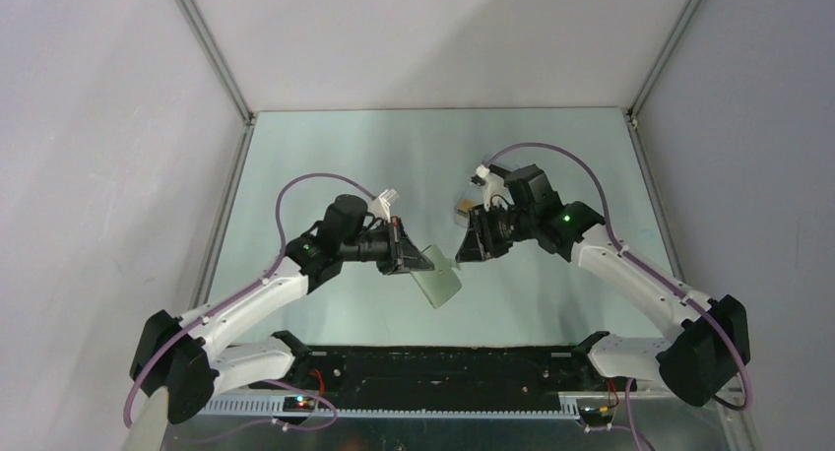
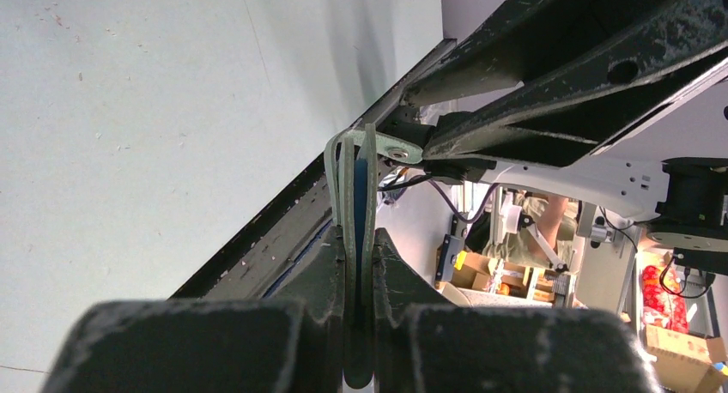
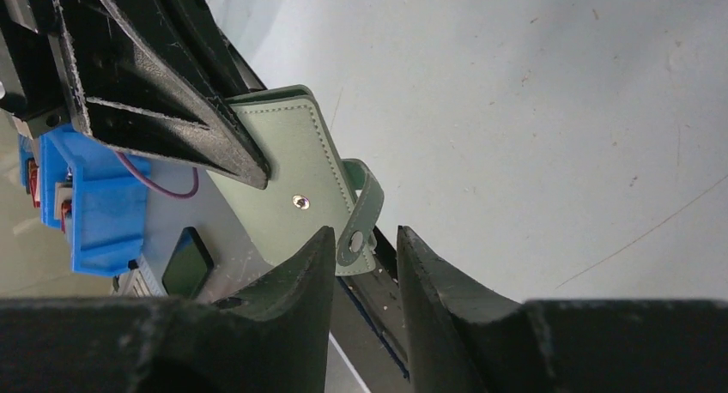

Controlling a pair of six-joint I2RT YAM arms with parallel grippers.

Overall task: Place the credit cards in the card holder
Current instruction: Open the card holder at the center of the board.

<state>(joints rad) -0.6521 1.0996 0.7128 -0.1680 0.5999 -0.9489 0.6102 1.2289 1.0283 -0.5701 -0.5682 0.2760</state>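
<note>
Black metal rail [image 1: 443, 367] runs along the near edge of the table [image 1: 394, 156], with the 2 arm bases at either end of it. Just beyond the rail, between the arms, the card holder [image 1: 439, 279] hangs in the air, lifted off the surface. The left gripper [image 1: 414, 260] is clamped on one end of it, both fingers pressed flat against the outer faces. In the left wrist view the card holder [image 2: 356, 178] shows edge-on, folded, its 2 leaves parting slightly at the free end, where a strip of blue lining shows.

The right gripper [image 1: 463, 250] faces it from the other side, almost tip to tip with the left. Its jaws stand apart with a narrow gap, and the snap tab [image 3: 365, 208] curls off the stitched edge of the card holder [image 3: 288, 183] into that gap, touching the left finger; nothing is pinched.

A small dull-gold patch [image 1: 461, 211] lies just beyond the right gripper, too small to tell whether it is a card.

Farther back the pale table runs bare to the far wall and to both side rails.
</note>
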